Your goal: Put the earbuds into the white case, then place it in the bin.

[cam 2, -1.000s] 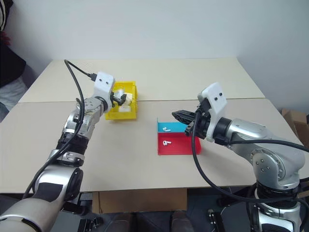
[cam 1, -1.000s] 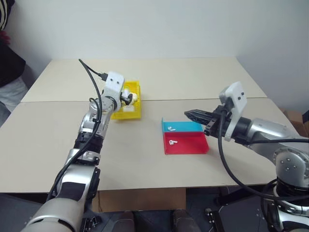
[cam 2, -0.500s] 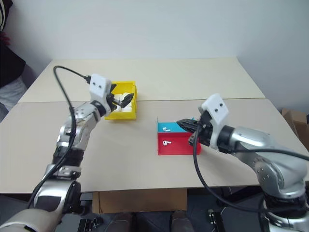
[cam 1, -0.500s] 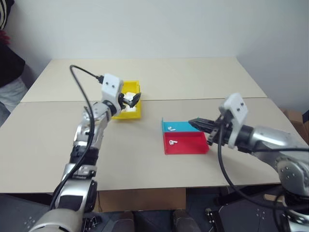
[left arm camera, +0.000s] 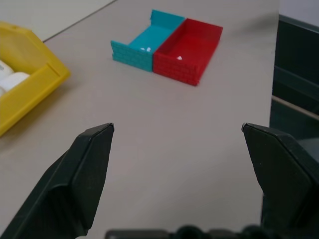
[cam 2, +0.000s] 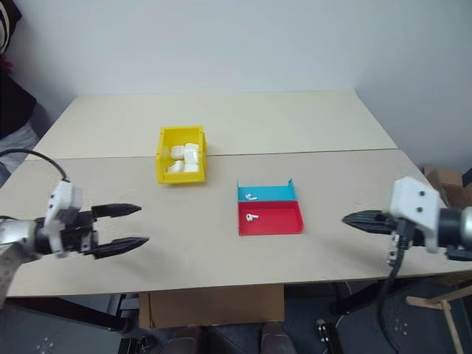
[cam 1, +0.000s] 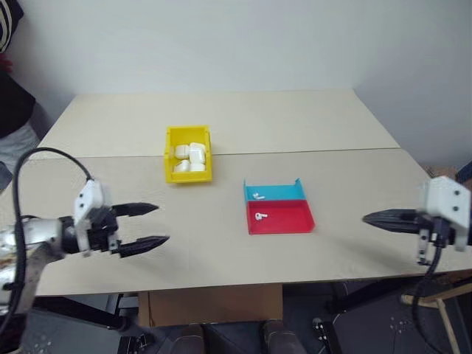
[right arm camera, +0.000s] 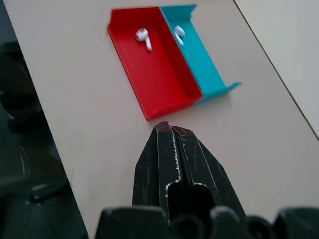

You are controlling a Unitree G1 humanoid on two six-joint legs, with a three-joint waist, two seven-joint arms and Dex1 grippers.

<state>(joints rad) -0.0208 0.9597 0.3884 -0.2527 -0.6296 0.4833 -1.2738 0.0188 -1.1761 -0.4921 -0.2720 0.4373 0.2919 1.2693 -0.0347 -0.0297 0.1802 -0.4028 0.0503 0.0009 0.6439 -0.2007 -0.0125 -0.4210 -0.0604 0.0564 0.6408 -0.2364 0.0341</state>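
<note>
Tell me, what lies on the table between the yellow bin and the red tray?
Nothing: between the bin and the red tray only bare table shows, seen in both eye views.

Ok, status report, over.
Left gripper open, empty. Right gripper shut, empty. Earbuds in trays; white cases in yellow bin. Nothing blocking.

No readable text, labels, brands, numbers or signs are showing on anything in view.
</note>
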